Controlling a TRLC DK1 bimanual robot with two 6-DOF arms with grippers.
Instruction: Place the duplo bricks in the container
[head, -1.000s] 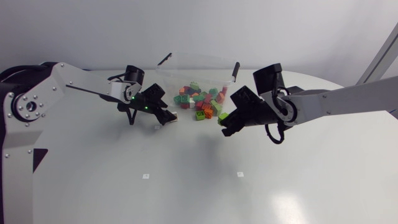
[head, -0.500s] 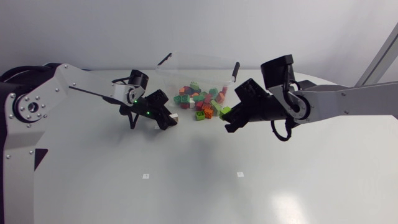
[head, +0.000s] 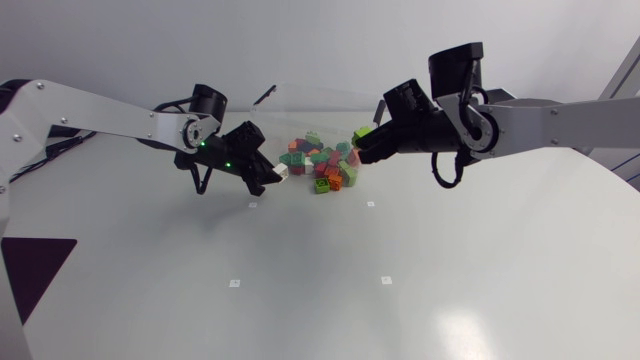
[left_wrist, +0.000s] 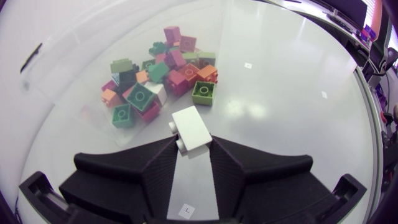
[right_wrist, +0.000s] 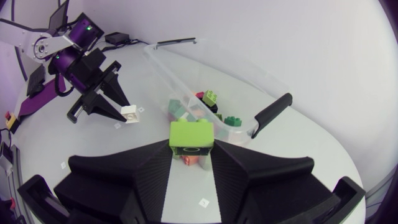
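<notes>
The task looks nearly finished. A heap of bricks (head: 322, 162) in many colours already lies in the clear container (head: 320, 100). As far as I can see, four bricks are left: two are held in the air by the grippers, and a green and an orange one lie on the table in front of the container.

The left gripper (head: 266, 180) is closed on a white brick (head: 281, 172). Its fingers press the brick from two sides, with only the width of the brick between them. It is just beside the front-left side of the container and not yet over it.

The right gripper (head: 368, 142) holds a light green brick (head: 362, 133) in the same way. It is at the right end of the container, near the black handle (head: 380, 108) and about over the rim.

In my judgement, what remains is to bring both bricks above the heap and open the fingers, and then to put in the two bricks from the table.
</notes>
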